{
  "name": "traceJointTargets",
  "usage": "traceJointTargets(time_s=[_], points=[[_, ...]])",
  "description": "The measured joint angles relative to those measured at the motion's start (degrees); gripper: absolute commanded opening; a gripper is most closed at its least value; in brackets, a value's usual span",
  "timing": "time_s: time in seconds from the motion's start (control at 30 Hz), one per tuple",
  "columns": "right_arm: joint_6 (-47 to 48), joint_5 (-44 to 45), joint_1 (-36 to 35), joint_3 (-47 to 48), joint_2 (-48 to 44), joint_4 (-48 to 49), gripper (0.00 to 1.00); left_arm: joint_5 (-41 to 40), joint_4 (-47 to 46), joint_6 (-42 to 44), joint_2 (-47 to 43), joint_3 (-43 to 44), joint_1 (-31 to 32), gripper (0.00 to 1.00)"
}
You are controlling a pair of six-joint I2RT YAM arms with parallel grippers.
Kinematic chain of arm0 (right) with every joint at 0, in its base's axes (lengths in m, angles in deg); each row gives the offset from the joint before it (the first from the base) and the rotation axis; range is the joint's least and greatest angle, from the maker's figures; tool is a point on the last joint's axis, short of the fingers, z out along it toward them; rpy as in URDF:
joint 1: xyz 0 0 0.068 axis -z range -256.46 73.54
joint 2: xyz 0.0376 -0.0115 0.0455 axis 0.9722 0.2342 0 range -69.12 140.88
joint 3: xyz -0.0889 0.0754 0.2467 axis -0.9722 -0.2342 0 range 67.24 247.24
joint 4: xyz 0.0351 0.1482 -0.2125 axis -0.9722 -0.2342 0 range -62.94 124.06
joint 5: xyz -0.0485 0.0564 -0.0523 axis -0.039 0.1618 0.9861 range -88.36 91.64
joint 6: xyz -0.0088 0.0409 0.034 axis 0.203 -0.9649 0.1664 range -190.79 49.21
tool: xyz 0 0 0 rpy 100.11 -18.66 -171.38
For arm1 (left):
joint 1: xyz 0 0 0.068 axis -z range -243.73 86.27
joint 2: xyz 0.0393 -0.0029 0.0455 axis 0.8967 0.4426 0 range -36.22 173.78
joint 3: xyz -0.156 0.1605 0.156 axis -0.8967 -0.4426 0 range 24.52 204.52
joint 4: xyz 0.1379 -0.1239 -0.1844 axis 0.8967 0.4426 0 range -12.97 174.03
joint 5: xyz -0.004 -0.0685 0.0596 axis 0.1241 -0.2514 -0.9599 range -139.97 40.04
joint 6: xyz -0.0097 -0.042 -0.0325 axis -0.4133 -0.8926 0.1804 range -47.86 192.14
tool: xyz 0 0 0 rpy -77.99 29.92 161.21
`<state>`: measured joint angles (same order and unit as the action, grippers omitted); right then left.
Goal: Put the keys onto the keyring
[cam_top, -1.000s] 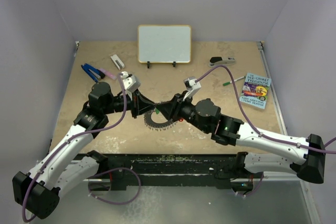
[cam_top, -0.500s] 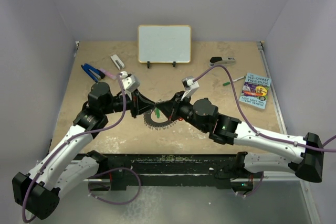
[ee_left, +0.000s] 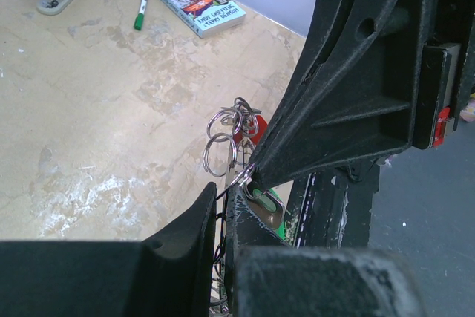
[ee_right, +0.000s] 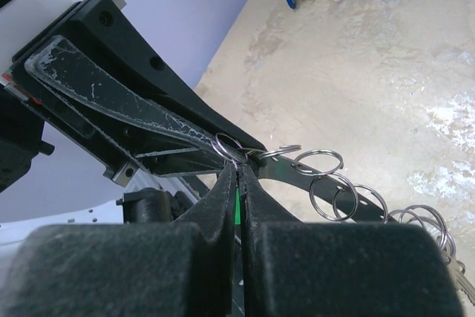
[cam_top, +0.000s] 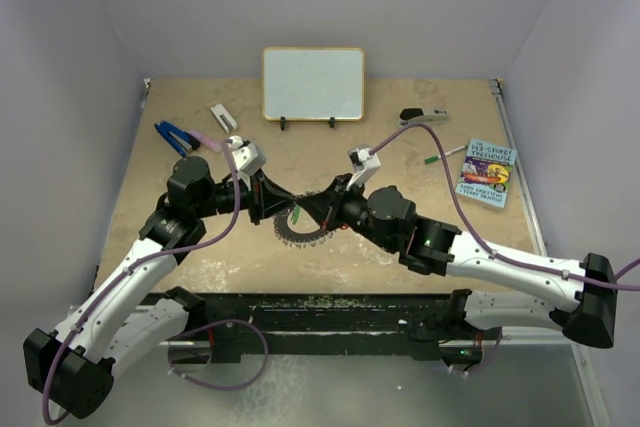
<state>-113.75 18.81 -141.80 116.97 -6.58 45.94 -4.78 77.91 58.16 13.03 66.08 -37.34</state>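
Black keyring (ee_right: pixel 335 184) clamped in the left hand (ee_left: pixel 237 187); the right hand (ee_right: pixel 238 165) pinched shut against its fringe.

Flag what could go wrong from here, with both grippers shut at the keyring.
1. The right gripper closes with only its very tips at a small split ring. Whether it has a real hold is unclear, so the ring might slip out.
2. The left gripper clamps the keyring right beside it, so any move may knock the fingers together.
3. The red key sits among loose rings and could snag.
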Motion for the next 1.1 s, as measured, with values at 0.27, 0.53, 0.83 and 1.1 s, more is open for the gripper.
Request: traceJointTargets(time_s=[0.27,0.53,0.83,1.1], points=[[-4.3,2.0,-0.2,2.2,0.0,-4.9,0.00,0.8,-0.6,-0.4,0.0,0.0,0.0,0.04],[-8.7,3.8,-0.3,4.6,0.1,-10.7,0.00,1.3,-1.0,-0.4,0.0,0.0,0.0,0.04],[-11.1,4.4,-0.3,8.8,2.3,-16.3,0.00,1.5,-1.3,-0.4,0.0,0.0,0.0,0.04],[-12.2,4.4,-0.3,11.8,5.2,-20.0,0.00,0.9,0.3,1.2,0.0,0.0,-0.2,0.04]])
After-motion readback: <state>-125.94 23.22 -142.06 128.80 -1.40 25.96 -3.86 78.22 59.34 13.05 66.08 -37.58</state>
